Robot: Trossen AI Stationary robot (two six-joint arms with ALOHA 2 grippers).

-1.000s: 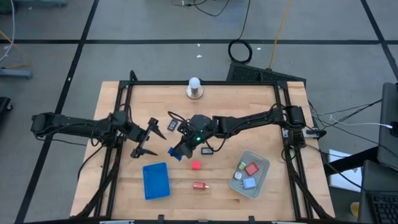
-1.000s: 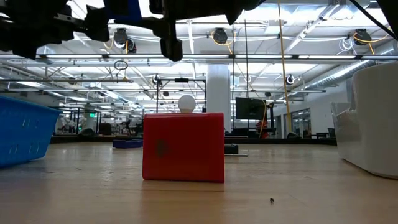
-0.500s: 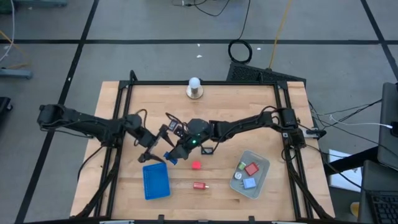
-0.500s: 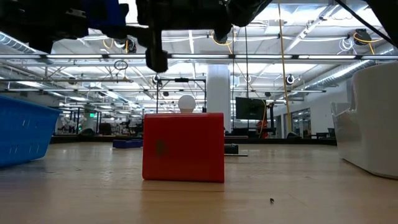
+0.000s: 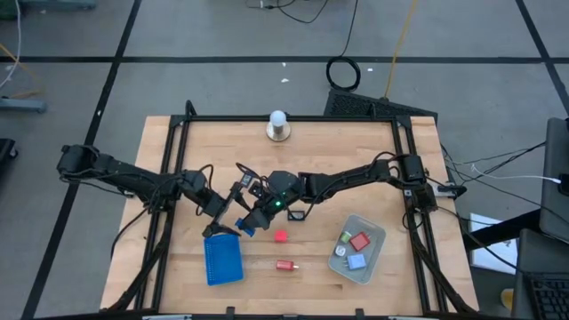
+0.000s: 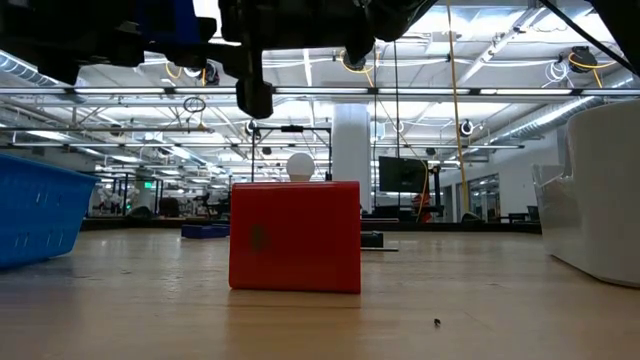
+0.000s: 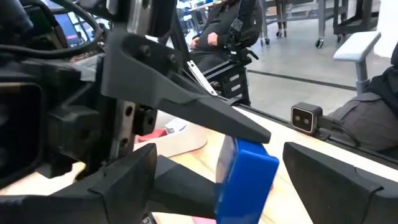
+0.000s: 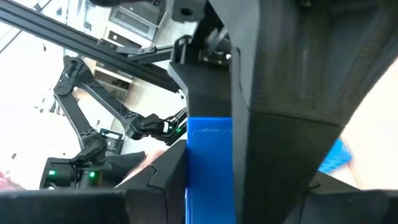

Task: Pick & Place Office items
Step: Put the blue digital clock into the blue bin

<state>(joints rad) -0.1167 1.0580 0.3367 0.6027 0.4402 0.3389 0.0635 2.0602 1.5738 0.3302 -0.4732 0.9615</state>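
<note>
A blue block (image 5: 244, 228) hangs in the air between both arms, just beyond the blue tray's far edge. My right gripper (image 5: 250, 222) reaches in from the table's right and is shut on this block, as its wrist view (image 8: 211, 155) confirms. My left gripper (image 5: 228, 221) comes from the left and is open. In the left wrist view its fingers (image 7: 130, 180) stand on either side of the block (image 7: 245, 177) without touching it. A red block (image 5: 281, 236) rests flat on the table and fills the low view (image 6: 295, 236). My right gripper pinches the blue block between its two fingers, near their free ends. One finger (image 7: 199, 112) lies on the block's upper face (image 7: 249, 148), the other beneath it. The fingers slant down from the table's right. The block is lifted clear of the table.
The flat blue tray (image 5: 222, 259) lies near the front edge. A second red piece (image 5: 284, 265) sits beside it, and a black rectangle (image 5: 296, 213) lies behind the right gripper. The clear bin (image 5: 378, 242) at right holds several pieces. The white ball (image 5: 278, 118) stands at the far edge.
My left gripper has moved toward the table's right and near edge, closing in on the blue block until its open fingers flank it. My right gripper has carried the block a little toward the left. Both have nearly stopped over the last half second.
</note>
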